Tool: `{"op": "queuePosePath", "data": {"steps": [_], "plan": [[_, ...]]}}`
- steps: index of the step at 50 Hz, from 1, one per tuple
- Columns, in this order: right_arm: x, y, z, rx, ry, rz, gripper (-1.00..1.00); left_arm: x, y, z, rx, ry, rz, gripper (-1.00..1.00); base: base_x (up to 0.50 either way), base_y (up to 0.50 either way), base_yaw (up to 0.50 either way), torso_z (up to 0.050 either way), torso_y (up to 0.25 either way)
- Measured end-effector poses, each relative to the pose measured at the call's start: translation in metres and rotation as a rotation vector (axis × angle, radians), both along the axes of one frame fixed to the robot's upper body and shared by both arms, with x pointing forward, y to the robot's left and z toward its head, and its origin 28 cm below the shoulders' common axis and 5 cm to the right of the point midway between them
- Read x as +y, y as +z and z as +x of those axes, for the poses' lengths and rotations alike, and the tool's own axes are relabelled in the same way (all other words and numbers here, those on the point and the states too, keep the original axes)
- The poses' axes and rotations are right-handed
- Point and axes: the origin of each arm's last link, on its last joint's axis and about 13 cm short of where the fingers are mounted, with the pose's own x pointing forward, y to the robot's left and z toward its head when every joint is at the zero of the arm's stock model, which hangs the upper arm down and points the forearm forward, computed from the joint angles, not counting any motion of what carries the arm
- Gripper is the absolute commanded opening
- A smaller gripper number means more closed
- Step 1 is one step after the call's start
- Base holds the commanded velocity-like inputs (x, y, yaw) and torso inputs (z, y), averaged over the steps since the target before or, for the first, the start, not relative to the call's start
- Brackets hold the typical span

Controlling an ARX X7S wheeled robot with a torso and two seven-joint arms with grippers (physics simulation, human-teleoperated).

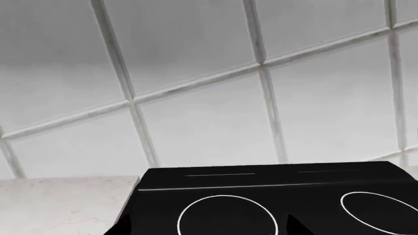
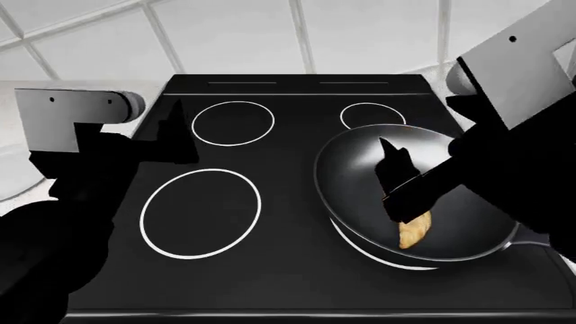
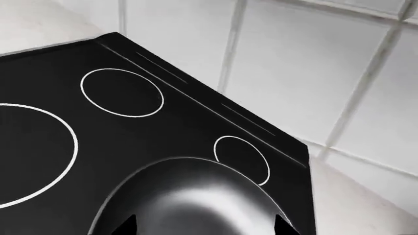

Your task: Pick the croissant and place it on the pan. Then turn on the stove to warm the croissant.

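White tiled wall backs a black stove (image 2: 270, 270), where the croissant (image 2: 415, 230), likely light, soft and flaky, lies inside the pan (image 2: 360, 169) under the right gripper (image 2: 396, 177), whose grip I cannot tell, likewise the left gripper (image 2: 171, 138).

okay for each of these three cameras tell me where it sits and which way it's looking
Head view: on the robot's head, looking down on the stove, the pan holding the croissant; both arms, left hand, right hand show.
Left wrist view: near the left hand, facing the tiled wall over the stove's back edge; dark fingertips barely show.
Right wrist view: near the right hand, above the pan; only fingertips show.
Shared: the stove.
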Motion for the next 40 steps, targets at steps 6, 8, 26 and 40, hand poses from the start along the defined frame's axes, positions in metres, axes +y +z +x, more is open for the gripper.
{"op": "queuePosePath", "data": {"steps": [6, 8, 26, 40], "plan": [[0.008, -0.009, -0.012, -0.117, -0.006, 0.081, 1.0, -0.001, 0.001, -0.015, -0.044, 0.004, 0.016, 1.0, 0.0, 0.0, 0.0, 0.0, 0.0], [0.011, -0.012, -0.016, -0.156, -0.01, 0.107, 1.0, -0.001, 0.0, -0.02, -0.06, 0.005, 0.02, 1.0, 0.0, 0.0, 0.0, 0.0, 0.0], [0.031, -0.04, -0.036, -0.366, -0.003, 0.329, 1.0, -0.002, -0.011, -0.066, -0.197, -0.037, 0.125, 1.0, 0.0, 0.0, 0.0, 0.0, 0.0], [0.04, -0.048, -0.041, -0.435, 0.034, 0.43, 1.0, -0.002, -0.016, -0.085, -0.256, -0.072, 0.183, 1.0, -0.29, 0.0, 0.0, 0.0, 0.0]]}}
